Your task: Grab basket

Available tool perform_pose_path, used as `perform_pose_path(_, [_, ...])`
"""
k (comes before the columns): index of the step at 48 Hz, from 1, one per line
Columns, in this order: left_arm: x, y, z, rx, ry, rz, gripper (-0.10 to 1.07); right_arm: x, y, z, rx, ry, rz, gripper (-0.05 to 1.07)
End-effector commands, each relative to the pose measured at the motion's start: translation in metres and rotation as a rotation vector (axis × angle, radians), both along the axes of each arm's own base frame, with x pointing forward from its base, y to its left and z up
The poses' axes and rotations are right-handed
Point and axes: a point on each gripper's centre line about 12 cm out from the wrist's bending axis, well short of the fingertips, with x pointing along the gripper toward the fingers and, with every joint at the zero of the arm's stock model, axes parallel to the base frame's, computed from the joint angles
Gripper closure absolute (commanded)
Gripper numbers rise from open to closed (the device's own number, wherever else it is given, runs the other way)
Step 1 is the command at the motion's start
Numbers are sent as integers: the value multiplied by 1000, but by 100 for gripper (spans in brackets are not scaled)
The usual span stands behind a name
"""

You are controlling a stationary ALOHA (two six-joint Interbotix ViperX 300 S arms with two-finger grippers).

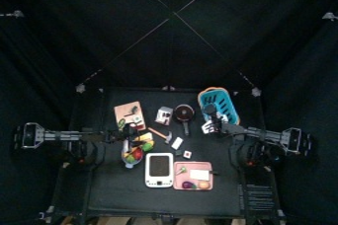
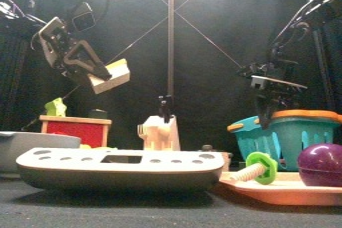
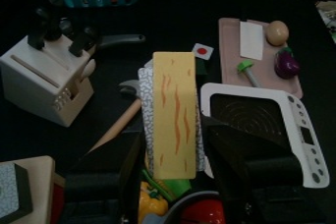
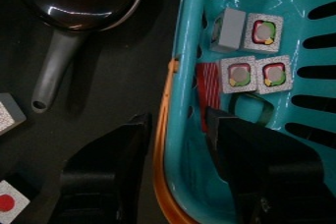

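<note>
Light-blue slatted plastic basket (image 1: 215,102) w/ orange rim sits upper right of table in top view, small packets inside. Right gripper (image 4: 178,159) jaws wide, straddling basket's rim wall, one inside, one outside, prob lined up to pinch the edge. Left gripper (image 3: 178,174) held aloft at upper left in front view, clamped on yellow wood-grain block (image 3: 175,113), out of the way.

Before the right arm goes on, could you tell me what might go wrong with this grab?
1. The open right gripper straddles the basket wall; closing off-centre could let the rim slip out.
2. Small packets lie loose inside and may spill if the basket tips on lifting.
3. The pan sits just beside the basket, so a sideways drag could knock it.
</note>
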Motion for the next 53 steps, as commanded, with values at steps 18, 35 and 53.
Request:
perform_pose_path(18, [2, 0, 4, -2, -16, -3, 28, -3, 1, -1, 26, -8, -27, 42])
perform_pose_path(35, [2, -1, 2, -3, -12, -3, 28, -1, 6, -1, 74, -36, -52, 51])
perform_pose_path(53, [1, -1, 2, -3, -12, -5, 28, -3, 9, -4, 105, -33, -79, 51])
